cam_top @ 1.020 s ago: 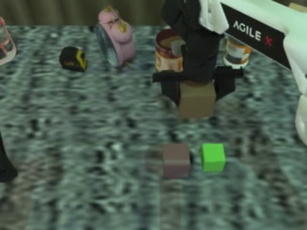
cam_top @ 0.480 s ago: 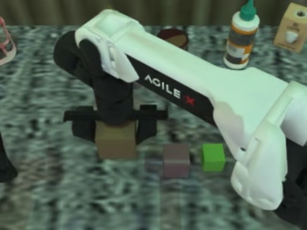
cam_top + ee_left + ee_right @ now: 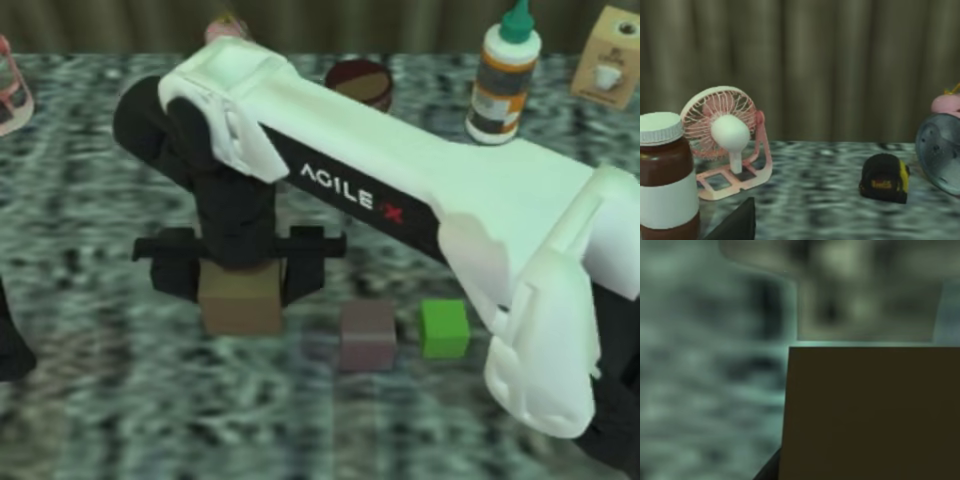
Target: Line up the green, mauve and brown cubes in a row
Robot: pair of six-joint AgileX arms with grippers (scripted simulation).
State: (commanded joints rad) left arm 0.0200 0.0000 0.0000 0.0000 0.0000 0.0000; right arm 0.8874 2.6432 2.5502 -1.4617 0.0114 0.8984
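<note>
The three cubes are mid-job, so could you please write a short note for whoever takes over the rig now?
Right claw: shut on the brown cube, low over the table, left of the mauve cube.
Left arm: parked at the table's left edge.
Green cube sits just right of the mauve one, a small gap between.
Done: mauve and green placed in a row.
Left: release the brown cube in line with them and withdraw.

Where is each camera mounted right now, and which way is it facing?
Top view: above the table, looking down; right arm and its end effector over the brown cube, beside the mauve cube and green cube.
Left wrist view: low, facing the fan and tape measure; a dark part of its own arm at the edge.
Right wrist view: pressed close to the brown cube, shared with the top view.
</note>
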